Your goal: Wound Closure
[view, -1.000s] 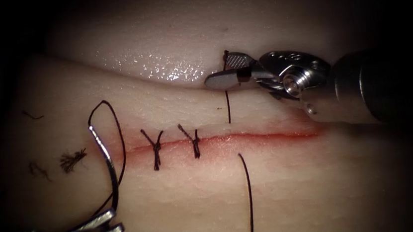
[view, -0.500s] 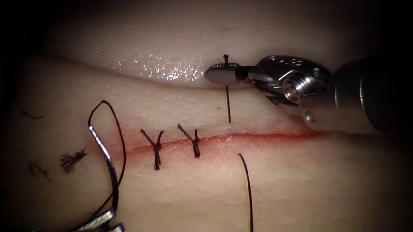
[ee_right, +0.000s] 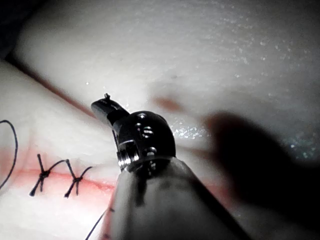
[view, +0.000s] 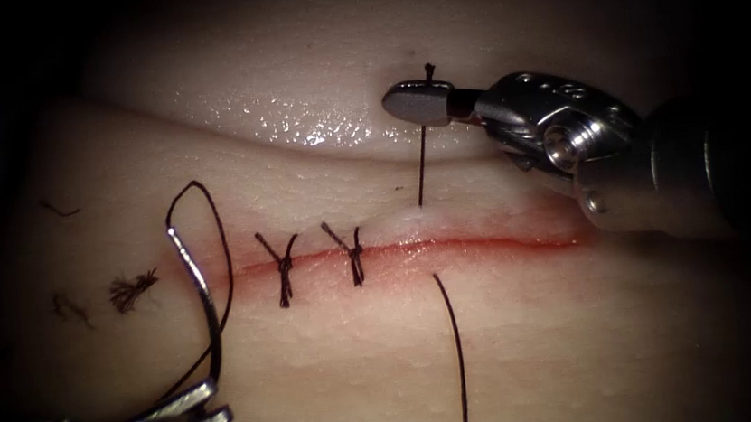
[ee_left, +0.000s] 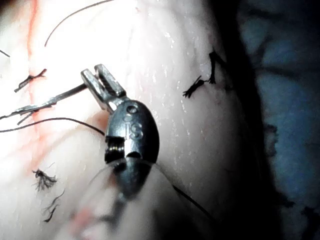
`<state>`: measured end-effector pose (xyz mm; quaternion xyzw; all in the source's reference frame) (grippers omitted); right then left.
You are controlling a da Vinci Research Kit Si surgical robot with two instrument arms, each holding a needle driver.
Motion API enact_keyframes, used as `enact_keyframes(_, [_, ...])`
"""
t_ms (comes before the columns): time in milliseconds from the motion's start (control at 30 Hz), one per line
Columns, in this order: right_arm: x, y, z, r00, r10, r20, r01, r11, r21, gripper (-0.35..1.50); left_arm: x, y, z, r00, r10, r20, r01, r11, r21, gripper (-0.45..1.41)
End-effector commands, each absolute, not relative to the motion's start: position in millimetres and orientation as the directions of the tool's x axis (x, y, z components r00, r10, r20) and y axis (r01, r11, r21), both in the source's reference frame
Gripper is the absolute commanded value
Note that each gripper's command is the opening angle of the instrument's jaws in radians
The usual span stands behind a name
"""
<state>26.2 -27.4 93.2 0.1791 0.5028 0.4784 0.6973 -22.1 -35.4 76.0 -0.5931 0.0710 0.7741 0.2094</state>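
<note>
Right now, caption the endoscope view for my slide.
Right tool grips thread above the cut; left tool holds the needle left of two stitches.

Right claw (view: 416, 104) clamped closed on thread; left claw (view: 189, 416) grips the needle.

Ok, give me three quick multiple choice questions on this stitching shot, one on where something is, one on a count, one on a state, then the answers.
1. Where is the needle?
A. In the left tool's jaws, left of the knots
B. Through the cut
C. In the right tool

2. How many tied knots cross the cut?
A. One
B. Two
C. Four

3. The right tool's jaws are:
A. Wide open
B. Shut on tissue
C. Shut on the thread

Answers:
1 A: the left tool grips the needle near one end, clear of the tissue.
2 B: two knots sit on the cut.
3 C: the right tool pinches the thread above the cut.
</note>
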Motion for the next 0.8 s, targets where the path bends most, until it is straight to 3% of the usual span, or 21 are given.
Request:
enact_keyframes(33, [27.1,-27.8,93.8,0.043,0.841,-0.539,-0.482,0.489,0.726,-0.35,-22.7,-36.0,76.6,-0.209,0.243,-0.947,-0.405,-0.903,-0.142,-0.45])
enact_keyframes(267, [26.7,-28.2,93.9,0.042,0.821,-0.570,-0.474,0.518,0.712,-0.35,-23.2,-35.5,75.1,-0.205,0.256,-0.945,-0.375,-0.912,-0.166,-0.45])
enact_keyframes(333, [26.4,-28.0,93.8,0.023,0.807,-0.591,-0.472,0.530,0.705,0.63,-23.4,-35.0,74.2,-0.191,0.267,-0.944,-0.356,-0.915,-0.187,-0.45])
enact_keyframes(367, [26.1,-27.7,93.6,-0.009,0.797,-0.604,-0.470,0.530,0.706,1.32,-23.6,-34.6,73.3,-0.180,0.267,-0.947,-0.332,-0.922,-0.197,-0.45])
enact_keyframes(433, [25.8,-27.6,93.5,-0.033,0.791,-0.611,-0.467,0.528,0.709,1.42,-23.8,-34.0,72.3,-0.168,0.275,-0.947,-0.293,-0.931,-0.219,-0.45])
enact_keyframes(567, [25.0,-27.9,93.2,-0.039,0.789,-0.613,-0.456,0.532,0.714,1.45,-23.6,-32.5,70.8,-0.146,0.286,-0.947,-0.220,-0.943,-0.250,-0.45])
enact_keyframes(800, [23.0,-28.6,92.7,-0.049,0.784,-0.618,-0.433,0.541,0.721,1.42,-20.8,-28.3,71.6,-0.223,0.323,-0.920,-0.161,-0.943,-0.292,-0.45])
